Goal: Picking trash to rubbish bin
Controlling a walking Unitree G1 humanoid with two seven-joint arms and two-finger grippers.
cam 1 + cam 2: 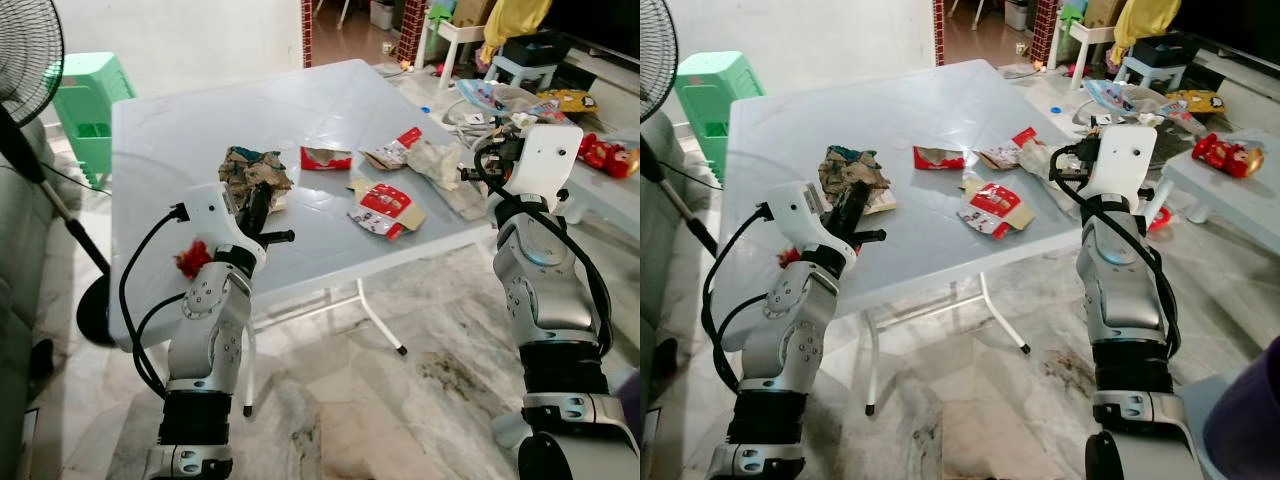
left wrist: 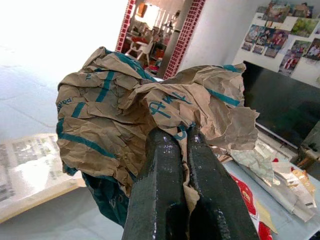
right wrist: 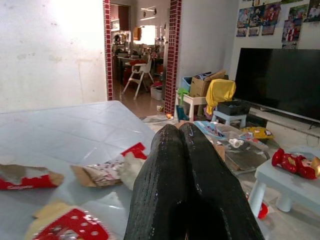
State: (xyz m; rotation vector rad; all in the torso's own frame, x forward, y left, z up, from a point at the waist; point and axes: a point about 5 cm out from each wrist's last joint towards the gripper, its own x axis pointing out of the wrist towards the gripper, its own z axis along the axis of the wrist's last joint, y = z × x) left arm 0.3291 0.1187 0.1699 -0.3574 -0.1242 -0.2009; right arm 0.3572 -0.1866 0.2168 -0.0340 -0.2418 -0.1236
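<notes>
Left gripper [image 2: 187, 145] clamped on crumpled paper bag [image 2: 140, 110] at tabletop [image 1: 180, 130] near-left; right gripper [image 3: 185, 145] closed, empty, near right edge, nearest the wrappers [image 1: 385, 205]. Purple bin partly visible at lower right.

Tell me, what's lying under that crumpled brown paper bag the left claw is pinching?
A flat printed sheet pokes out beneath the crumpled brown paper bag, resting on the white table. The left claw grips the bag; whatever else lies under it is covered.
</notes>
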